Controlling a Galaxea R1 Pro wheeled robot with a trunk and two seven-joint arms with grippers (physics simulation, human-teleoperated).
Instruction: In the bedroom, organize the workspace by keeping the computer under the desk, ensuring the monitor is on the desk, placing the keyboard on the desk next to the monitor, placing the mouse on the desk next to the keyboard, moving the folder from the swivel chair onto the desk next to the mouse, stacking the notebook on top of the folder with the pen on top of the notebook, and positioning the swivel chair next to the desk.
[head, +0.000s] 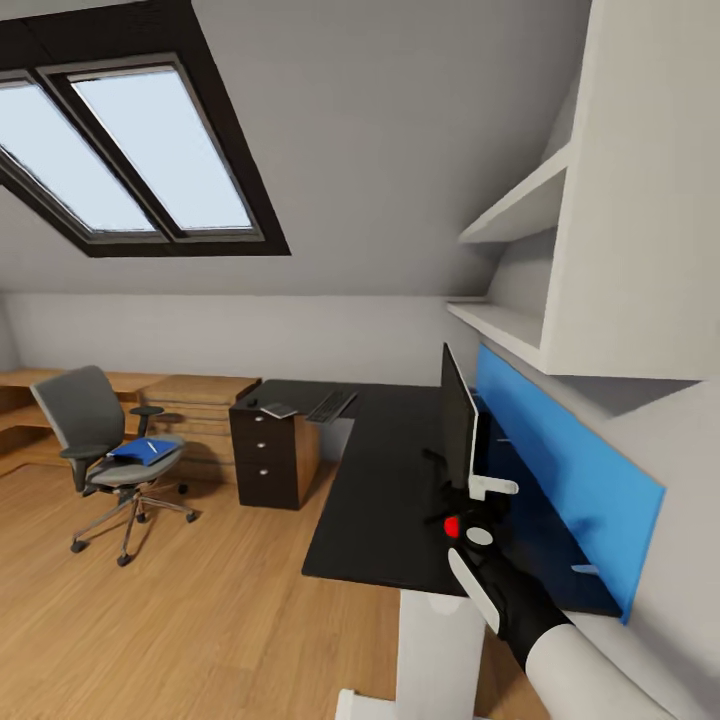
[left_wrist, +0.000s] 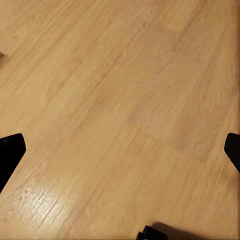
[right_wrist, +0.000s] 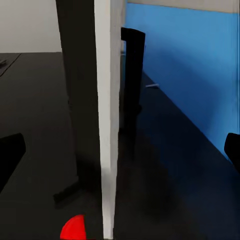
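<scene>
The black monitor (head: 458, 418) stands edge-on on the black desk (head: 380, 490), in front of a blue wall panel. My right gripper (head: 466, 520) is low at the monitor's base and open. In the right wrist view the monitor's edge (right_wrist: 95, 100) rises between the spread fingertips (right_wrist: 10, 157). Farther along the desk lie the keyboard (head: 332, 405) and a small flat notebook (head: 278, 410), with a tiny dark lump, perhaps the mouse (head: 252, 403), beside it. The swivel chair (head: 95, 420) stands apart on the floor with the blue folder (head: 145, 452) on its seat and the pen (head: 151, 444) on the folder. My left gripper (left_wrist: 120, 155) hangs open over bare floor. The computer is out of view.
The blue wall panel (head: 570, 470) and white shelves (head: 520, 210) close off the desk's right side. A black drawer unit (head: 268, 455) sits under the far desk end, with a wooden dresser (head: 195, 405) behind it. A white desk leg (head: 437, 650) is near me. Wood floor (head: 200, 620) lies on the left.
</scene>
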